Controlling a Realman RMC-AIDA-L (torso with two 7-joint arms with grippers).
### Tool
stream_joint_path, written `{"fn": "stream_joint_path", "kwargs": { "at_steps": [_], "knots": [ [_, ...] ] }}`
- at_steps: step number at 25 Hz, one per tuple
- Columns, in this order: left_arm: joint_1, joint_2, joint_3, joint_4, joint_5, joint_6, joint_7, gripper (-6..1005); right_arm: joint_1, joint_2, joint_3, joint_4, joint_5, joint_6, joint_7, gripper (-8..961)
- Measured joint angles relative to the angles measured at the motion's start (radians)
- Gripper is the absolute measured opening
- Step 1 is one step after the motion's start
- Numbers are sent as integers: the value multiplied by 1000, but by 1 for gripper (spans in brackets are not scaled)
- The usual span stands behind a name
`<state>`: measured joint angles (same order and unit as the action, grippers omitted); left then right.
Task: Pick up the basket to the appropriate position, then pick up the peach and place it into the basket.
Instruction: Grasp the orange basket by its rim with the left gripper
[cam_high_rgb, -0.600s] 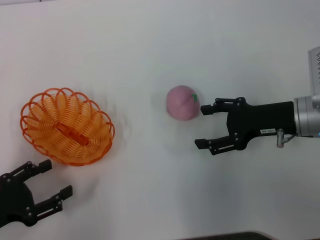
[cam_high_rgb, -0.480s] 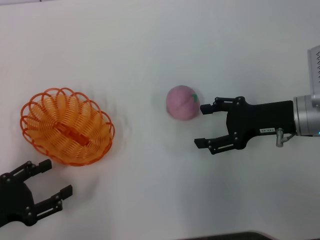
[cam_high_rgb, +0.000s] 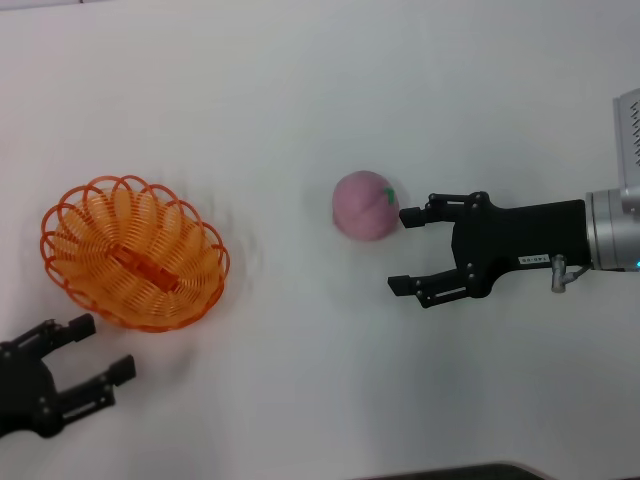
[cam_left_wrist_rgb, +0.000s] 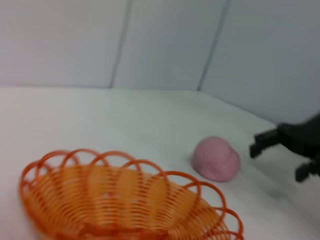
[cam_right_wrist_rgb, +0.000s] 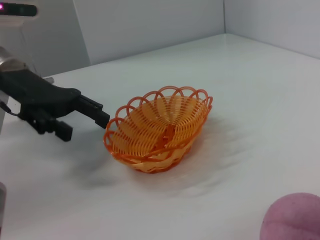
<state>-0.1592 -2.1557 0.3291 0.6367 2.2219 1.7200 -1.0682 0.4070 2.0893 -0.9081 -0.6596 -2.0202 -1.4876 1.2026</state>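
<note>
At the near left corner of the white tabletop (cam_high_rgb: 300, 100), the left claw (cam_high_rgb: 92, 348) hovers with its two black fingers spread wide and nothing between them; it sits just beside the near edge of the basket (cam_high_rgb: 134, 254) without touching it. The basket, an oval of orange looped wire with a scalloped rim, rests flat on the tabletop on the left side, empty, its long axis running diagonally in the head view. In the right wrist view the same basket (cam_right_wrist_rgb: 159, 128) sits upright with the left claw (cam_right_wrist_rgb: 83, 120) close to its rim, fingers parted. Toward the middle of the tabletop, well apart from the basket, the peach (cam_high_rgb: 364, 205) lies by itself, round and pink, its small green leaf mark turned toward the right side. The left wrist view shows the peach (cam_left_wrist_rgb: 216, 158) beyond the basket's far rim (cam_left_wrist_rgb: 130, 202), with the other arm's black fingers just past it. Immediately right of the peach, the right claw (cam_high_rgb: 408, 251) reaches in from the right edge, opened wide and holding nothing; its farther fingertip (cam_high_rgb: 412, 215) is at the peach's right side, very close or just touching, while the nearer finger lies clear of the fruit over bare tabletop.
</note>
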Motion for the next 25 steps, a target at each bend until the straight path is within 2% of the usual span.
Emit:
{"fn": "stream_joint_path", "kwargs": {
  "at_steps": [5, 8, 18, 22, 25],
  "knots": [
    [-21, 21, -1, 46, 9, 14, -285, 804, 2, 1, -3, 0, 2, 1, 1, 935],
    [-35, 41, -5, 58, 11, 41, -416, 803, 2, 1, -3, 0, 3, 1, 1, 934],
    [-109, 91, -95, 96, 32, 49, -729, 802, 4, 2, -7, 0, 1, 1, 3, 929],
    [-138, 97, -80, 144, 52, -26, -846, 801, 9, 2, -8, 6, -1, 1, 5, 927],
    [-180, 107, -64, 163, 95, -59, -864, 800, 13, 2, -8, 10, -1, 1, 5, 925]
  ]
}}
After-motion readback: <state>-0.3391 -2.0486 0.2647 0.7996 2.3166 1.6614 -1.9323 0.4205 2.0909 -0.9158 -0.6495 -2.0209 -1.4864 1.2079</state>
